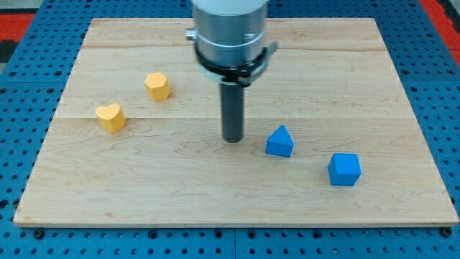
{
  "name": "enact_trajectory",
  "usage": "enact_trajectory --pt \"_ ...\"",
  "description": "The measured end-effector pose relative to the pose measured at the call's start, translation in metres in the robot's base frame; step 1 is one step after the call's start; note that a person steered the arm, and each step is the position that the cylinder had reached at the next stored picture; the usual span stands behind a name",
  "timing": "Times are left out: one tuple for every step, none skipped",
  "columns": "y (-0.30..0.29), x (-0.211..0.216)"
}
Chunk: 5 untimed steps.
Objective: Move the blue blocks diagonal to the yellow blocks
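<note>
My tip (233, 139) rests on the wooden board near its middle. A blue triangular block (279, 142) lies just to the tip's right, a small gap apart. A blue cube (344, 169) lies further to the right and lower. A yellow heart-shaped block (111, 117) lies at the view's left. A yellow pentagon-like block (157, 85) lies above and to the right of it. Both yellow blocks are well to the left of my tip.
The wooden board (359, 72) lies on a blue pegboard surface (438, 86). The arm's grey cylinder (230, 32) hangs over the board's top middle and hides part of it.
</note>
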<state>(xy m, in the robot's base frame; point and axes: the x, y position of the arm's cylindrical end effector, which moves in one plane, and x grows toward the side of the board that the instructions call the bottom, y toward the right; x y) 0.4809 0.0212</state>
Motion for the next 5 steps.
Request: enact_trajectory --pt "0.061 0.0" --pt "0.076 0.017" --pt "0.087 0.028" --pt "0.091 0.036" --pt "0.095 0.042"
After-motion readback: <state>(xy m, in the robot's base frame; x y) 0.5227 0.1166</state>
